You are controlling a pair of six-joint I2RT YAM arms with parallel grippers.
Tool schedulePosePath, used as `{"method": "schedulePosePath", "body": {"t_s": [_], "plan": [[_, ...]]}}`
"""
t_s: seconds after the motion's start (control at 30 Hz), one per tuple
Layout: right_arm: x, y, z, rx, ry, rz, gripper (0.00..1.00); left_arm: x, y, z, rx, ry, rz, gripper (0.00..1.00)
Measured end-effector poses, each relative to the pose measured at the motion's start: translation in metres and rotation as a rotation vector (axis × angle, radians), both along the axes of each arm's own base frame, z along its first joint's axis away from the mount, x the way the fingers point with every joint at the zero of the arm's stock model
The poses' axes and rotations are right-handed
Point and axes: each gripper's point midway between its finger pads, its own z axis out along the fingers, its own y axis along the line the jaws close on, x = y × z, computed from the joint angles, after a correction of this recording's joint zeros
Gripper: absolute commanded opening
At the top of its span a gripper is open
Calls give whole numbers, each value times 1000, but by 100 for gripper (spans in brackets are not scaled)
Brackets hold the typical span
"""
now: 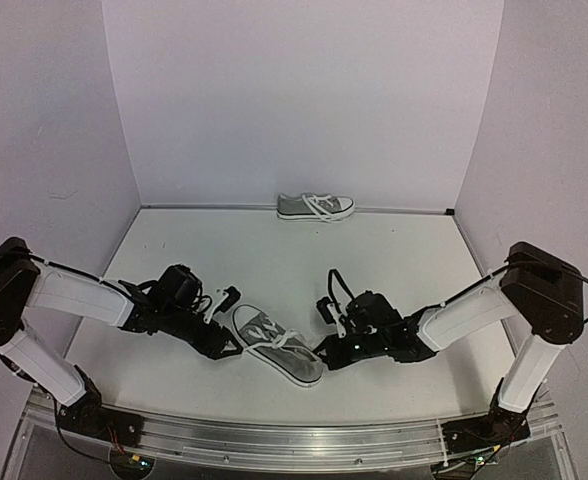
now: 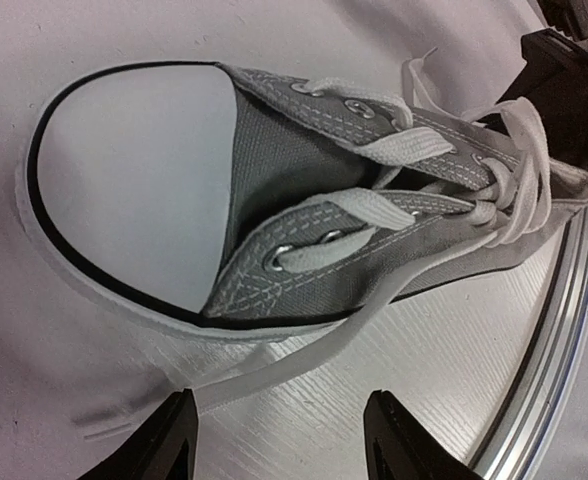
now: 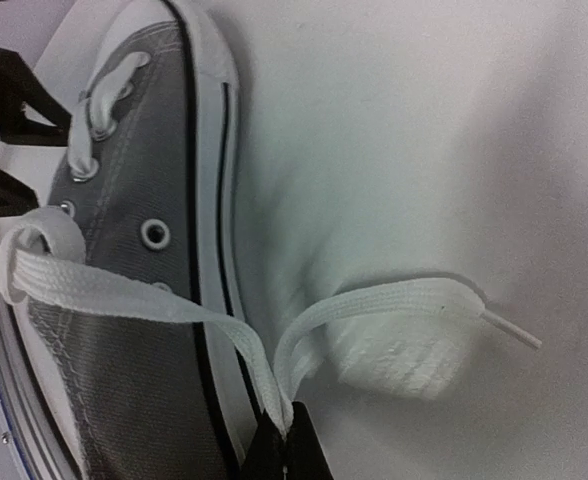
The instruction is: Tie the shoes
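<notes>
Pinching the soft, limp white lace [image 3: 174, 305] of the near shoe [image 1: 274, 345] in our right tool [image 3: 286, 445], we have our left tool [image 2: 279, 410] spread over a loose strand [image 2: 274, 373] by its toe, judging the light shoe may slide if tugged; the second shoe [image 1: 316, 207] sits at the back of the surface [image 1: 394, 260].

Open table [image 1: 274, 262] between near shoe [image 1: 279, 350] and far shoe [image 1: 316, 207] (well apart).

Bright, even light throughout, a soft shadow under the lace [image 3: 404, 296], wrist views slightly blurred.
</notes>
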Motion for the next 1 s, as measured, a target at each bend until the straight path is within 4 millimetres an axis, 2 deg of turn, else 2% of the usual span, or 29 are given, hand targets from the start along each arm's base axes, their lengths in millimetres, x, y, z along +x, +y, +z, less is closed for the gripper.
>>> {"method": "schedulePosePath", "body": {"t_s": [0.17,0.3,0.57,0.67,0.87,1.0], "plan": [[-13,13,8,52,15,63,0,3,-2,-11,22,-11,-30,63],[-15,16,11,68,15,76,0,9,-11,-13,20,-39,-60,64],[-14,17,12,75,12,77,0,10,-31,-17,33,-133,-161,54],[-15,18,12,77,15,82,0,15,-37,-19,62,-177,-179,44],[-16,21,10,79,26,93,0,7,-45,-24,116,-197,-212,1],[-14,20,10,75,22,78,0,4,-45,-26,141,-186,-174,0]]}}
